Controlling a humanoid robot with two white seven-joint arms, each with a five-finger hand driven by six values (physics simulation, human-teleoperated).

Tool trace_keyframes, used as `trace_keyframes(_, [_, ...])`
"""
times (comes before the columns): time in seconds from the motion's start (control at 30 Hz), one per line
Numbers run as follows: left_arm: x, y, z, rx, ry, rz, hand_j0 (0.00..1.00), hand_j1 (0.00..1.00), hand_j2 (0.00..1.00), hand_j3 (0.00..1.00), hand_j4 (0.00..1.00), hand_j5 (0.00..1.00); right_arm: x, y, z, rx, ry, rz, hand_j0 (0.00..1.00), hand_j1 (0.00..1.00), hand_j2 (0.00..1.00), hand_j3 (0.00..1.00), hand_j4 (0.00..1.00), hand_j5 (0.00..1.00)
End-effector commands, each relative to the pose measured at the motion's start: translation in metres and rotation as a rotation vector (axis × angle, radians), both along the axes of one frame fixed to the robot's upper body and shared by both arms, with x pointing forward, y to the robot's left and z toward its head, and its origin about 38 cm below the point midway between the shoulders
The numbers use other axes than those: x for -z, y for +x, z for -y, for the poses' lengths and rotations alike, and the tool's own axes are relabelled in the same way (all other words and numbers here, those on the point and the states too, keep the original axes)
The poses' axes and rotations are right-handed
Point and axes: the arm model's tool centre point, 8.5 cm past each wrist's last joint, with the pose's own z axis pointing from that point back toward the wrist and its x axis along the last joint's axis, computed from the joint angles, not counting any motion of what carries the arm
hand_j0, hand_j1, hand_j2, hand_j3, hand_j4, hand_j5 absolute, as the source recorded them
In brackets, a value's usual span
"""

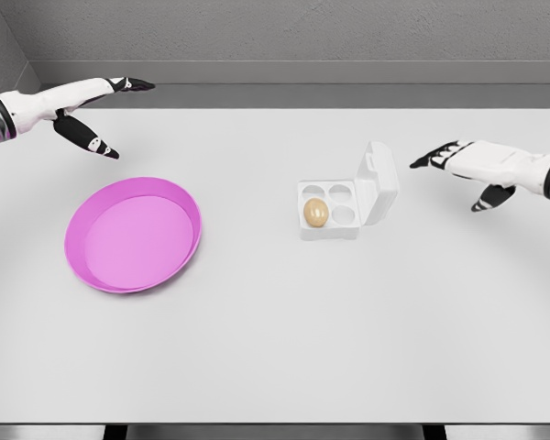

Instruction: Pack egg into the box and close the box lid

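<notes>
Sitting in the near-left cup of the box [329, 212], the egg [315, 213], brown and upright. Three other cups bare. Lid [377, 181] standing up on the right side of the box, tilted a little outward, hinge along that right edge.

Right hand [467, 161] hovering just right of the lid, not touching it, fingers stretched out flat toward the lid, thumb hanging below, holding nothing. Small gap of bare table [275, 348] between fingertips and lid edge.

Left hand [82, 108] up at the far-left corner, well apart from everything, fingers straight and pointing right, thumb angled down, nothing in it. Arm coming in over the left edge.

Pink plate [133, 235] lying left of centre, well clear of the box, a broad strip of white surface between them. Plate's raised rim catching light on the near side.

Plenty of open room in front: whole near third of the table bare down to the front edge. Far edge running close behind both hands, grey wall beyond it. Right edge of the table just past the right wrist. Box itself near the middle, far from every edge.
</notes>
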Motion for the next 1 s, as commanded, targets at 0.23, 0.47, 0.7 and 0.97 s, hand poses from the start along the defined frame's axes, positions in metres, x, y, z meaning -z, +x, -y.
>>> trace_keyframes(0.23, [-0.001,0.0,-0.002,-0.009,-0.016,0.002,1.0,1.0,1.0,1.0,1.0,1.0,-0.002,-0.004,-0.021,-0.064,-0.01,0.012,1.0,1.0,1.0,1.0,1.0,1.0])
trace_keyframes(0.47, [0.0,-0.001,-0.002,-0.009,-0.016,0.0,1.0,1.0,1.0,1.0,1.0,1.0,-0.003,-0.008,-0.032,-0.101,-0.012,0.019,1.0,1.0,1.0,1.0,1.0,1.0])
trace_keyframes(0.7, [0.0,-0.001,-0.003,-0.01,-0.014,0.0,1.0,1.0,1.0,1.0,1.0,1.0,-0.004,-0.011,-0.036,-0.111,0.013,0.019,1.0,1.0,1.0,1.0,1.0,1.0])
trace_keyframes(0.97, [0.001,-0.001,-0.002,-0.008,-0.015,-0.001,1.0,1.0,1.0,1.0,1.0,1.0,-0.012,-0.02,-0.042,-0.147,0.042,0.032,1.0,1.0,1.0,1.0,1.0,1.0])
